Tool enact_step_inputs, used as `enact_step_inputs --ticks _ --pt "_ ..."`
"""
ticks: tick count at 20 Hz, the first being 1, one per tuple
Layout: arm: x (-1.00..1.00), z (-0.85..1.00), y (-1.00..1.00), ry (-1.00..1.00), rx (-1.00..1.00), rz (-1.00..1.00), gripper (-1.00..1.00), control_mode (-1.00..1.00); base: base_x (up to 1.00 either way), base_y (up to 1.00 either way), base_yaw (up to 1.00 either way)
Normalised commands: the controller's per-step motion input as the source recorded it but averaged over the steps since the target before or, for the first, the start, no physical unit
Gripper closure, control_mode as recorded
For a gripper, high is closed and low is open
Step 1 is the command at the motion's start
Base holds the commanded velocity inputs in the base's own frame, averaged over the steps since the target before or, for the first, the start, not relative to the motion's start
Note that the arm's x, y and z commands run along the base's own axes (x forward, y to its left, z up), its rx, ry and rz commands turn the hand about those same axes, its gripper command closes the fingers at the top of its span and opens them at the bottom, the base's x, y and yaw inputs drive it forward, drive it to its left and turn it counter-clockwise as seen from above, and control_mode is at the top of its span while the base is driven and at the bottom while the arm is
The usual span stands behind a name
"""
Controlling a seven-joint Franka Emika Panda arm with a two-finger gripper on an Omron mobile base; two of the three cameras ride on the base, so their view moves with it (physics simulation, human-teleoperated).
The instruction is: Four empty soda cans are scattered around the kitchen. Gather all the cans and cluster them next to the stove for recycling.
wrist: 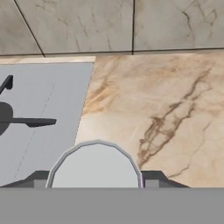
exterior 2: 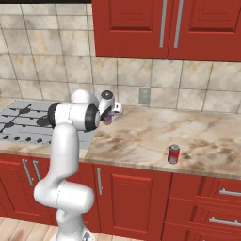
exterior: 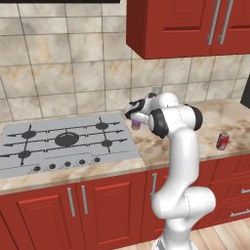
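A purple soda can (exterior: 136,125) sits between the fingers of my gripper (exterior: 135,121), just past the stove's (exterior: 63,141) right edge, at the back of the counter. From the right, the purple soda can (exterior 2: 108,120) peeks out under the gripper (exterior 2: 109,116), beside the stove (exterior 2: 23,124). In the hand view its silvery top (wrist: 96,166) fills the gap between both dark fingertips (wrist: 154,176), and the stove (wrist: 43,109) lies to the left. I cannot tell whether the can rests on the counter. A red soda can (exterior: 222,141) (exterior 2: 173,154) stands upright near the counter's front edge, far to the right.
The tiled wall with a socket (exterior: 156,90) (exterior 2: 144,95) rises close behind the gripper. Red upper cabinets (exterior: 190,24) hang overhead. A black appliance corner (exterior: 246,93) stands at the far right. Bare marbled counter (exterior 2: 155,132) stretches between the two cans.
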Motion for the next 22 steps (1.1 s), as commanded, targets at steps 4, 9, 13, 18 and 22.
enact_step_inputs --ticks 4,9,13,18,22 --pt "0.1 -0.43 0.07 0.03 0.0 0.02 1.0 -1.0 0.0 0.0 0.0" --pt "0.03 -0.38 0.3 0.02 -0.01 0.02 -1.0 -1.0 0.0 0.0 0.0" --pt "-0.01 0.0 0.06 0.0 0.0 0.03 -1.0 -1.0 0.0 0.0 0.0" --pt "-0.08 0.0 0.0 -0.01 0.0 0.03 -1.0 -1.0 0.0 0.0 0.0" --pt "-0.01 0.03 0.0 0.0 0.0 0.02 -1.0 -1.0 0.0 0.0 0.0"
